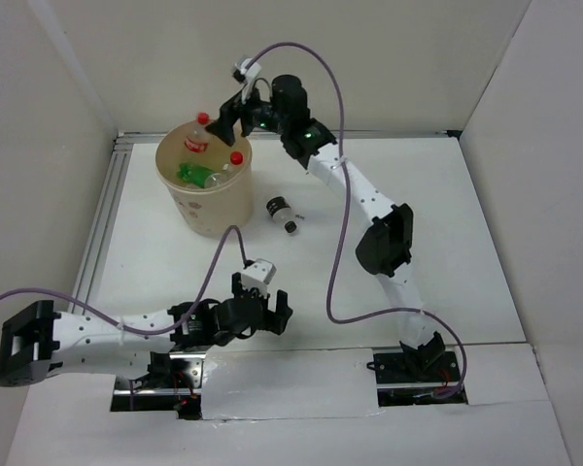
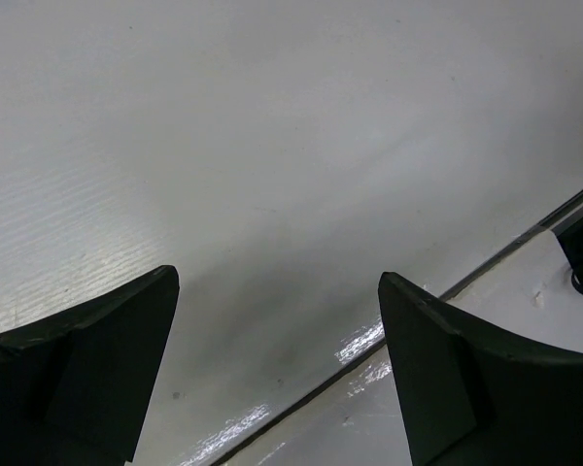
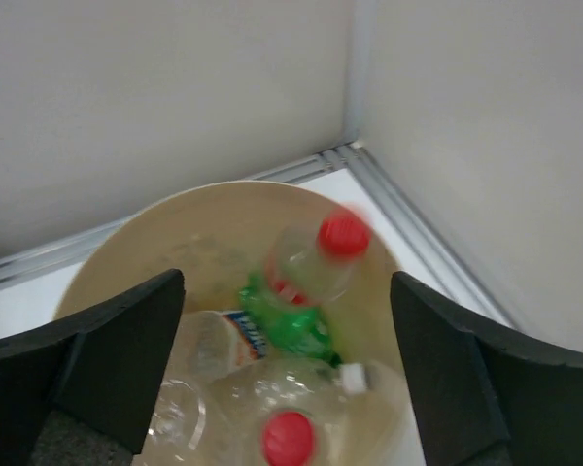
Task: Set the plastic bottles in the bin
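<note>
The tan bin (image 1: 209, 206) stands at the back left and holds several plastic bottles: a clear one with a red cap (image 1: 197, 137), a green one (image 1: 189, 174), another red-capped one (image 1: 228, 167). One dark-labelled bottle (image 1: 282, 214) lies on the table right of the bin. My right gripper (image 1: 231, 118) hangs open and empty above the bin's far rim; its wrist view looks down into the bin (image 3: 126, 243) at a blurred red-capped bottle (image 3: 325, 257) and the green one (image 3: 296, 325). My left gripper (image 1: 267, 313) is open and empty near the front edge.
White walls enclose the table on three sides. A metal rail (image 1: 102, 218) runs along the left side past the bin. A seam in the table surface (image 2: 369, 364) crosses the left wrist view between the fingers.
</note>
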`<state>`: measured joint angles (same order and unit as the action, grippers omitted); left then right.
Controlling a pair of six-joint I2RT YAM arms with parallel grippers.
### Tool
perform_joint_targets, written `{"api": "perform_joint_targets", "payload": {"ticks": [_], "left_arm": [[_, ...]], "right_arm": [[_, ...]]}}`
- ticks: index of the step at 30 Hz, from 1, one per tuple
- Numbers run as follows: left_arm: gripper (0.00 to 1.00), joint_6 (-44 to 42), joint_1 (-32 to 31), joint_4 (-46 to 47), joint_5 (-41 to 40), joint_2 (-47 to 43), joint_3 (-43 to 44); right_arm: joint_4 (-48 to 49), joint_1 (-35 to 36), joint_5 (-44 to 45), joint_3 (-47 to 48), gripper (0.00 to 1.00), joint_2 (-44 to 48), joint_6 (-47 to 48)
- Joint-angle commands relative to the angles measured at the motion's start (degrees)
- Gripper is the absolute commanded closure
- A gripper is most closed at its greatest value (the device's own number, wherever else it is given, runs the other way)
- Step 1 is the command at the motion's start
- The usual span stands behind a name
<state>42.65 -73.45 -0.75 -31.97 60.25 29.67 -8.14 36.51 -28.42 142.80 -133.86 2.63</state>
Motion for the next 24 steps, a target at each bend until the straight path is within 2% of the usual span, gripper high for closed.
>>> {"api": "perform_joint_targets", "payload": {"ticks": [1, 3, 4, 5, 6, 8, 12, 13, 16, 17, 24], "left_arm": [[0.04, 4.6, -0.3, -2.4, -2.6, -5.2, -2.1], [0.04, 5.5, -0.8, -3.7, -3.2, -9.6, -2.9], [0.04, 6.3, -0.8, -5.1, -3.9, -11.1, -3.0], [0.05, 6.3, -0.8, -5.7, -3.9, -12.6, -3.6], [0.05, 6.3, -0.8, -5.7, -3.9, -15.3, -4.2], [0.05, 6.3, -0.8, -7.8, -4.4, -17.7, -4.2], [0.05, 5.2, -0.8, -10.2, -5.6, -21.4, -3.6], [0.05, 4.6, -0.8, -11.0, -6.2, -21.4, -2.9], [0.05, 4.1, -0.8, -13.0, -7.3, -22.1, -1.5], [0.05, 4.1, -0.8, -13.6, -7.3, -22.1, -0.8], [0.05, 5.9, -0.8, -15.8, -7.3, -21.6, 0.3]], "right_arm": [[1.2, -7.5, -1.8, -4.0, 0.10, 8.8, -0.1], [-3.3, -10.2, -2.7, -7.5, 0.20, 11.4, 3.8], [-5.2, -12.2, -2.7, -11.4, 0.34, 12.1, 5.1], [-7.0, -13.0, -2.7, -13.7, 0.42, 12.9, 6.6], [-9.9, -13.7, -2.7, -16.0, 0.46, 14.4, 8.1], [-12.1, -14.2, -0.7, -22.7, 0.48, 15.8, 11.7], [-18.0, -12.9, 2.8, -30.9, 0.26, 17.0, 15.1], [-19.7, -11.8, 3.3, -32.4, 0.18, 17.0, 15.7], [-20.9, -8.8, 4.6, -37.4, 0.11, 17.0, 16.3], [-20.9, -8.0, 5.3, -38.7, 0.07, 16.4, 15.6], [-18.8, -4.6, 12.4, -39.4, 0.06, 10.9, 9.9]]}}
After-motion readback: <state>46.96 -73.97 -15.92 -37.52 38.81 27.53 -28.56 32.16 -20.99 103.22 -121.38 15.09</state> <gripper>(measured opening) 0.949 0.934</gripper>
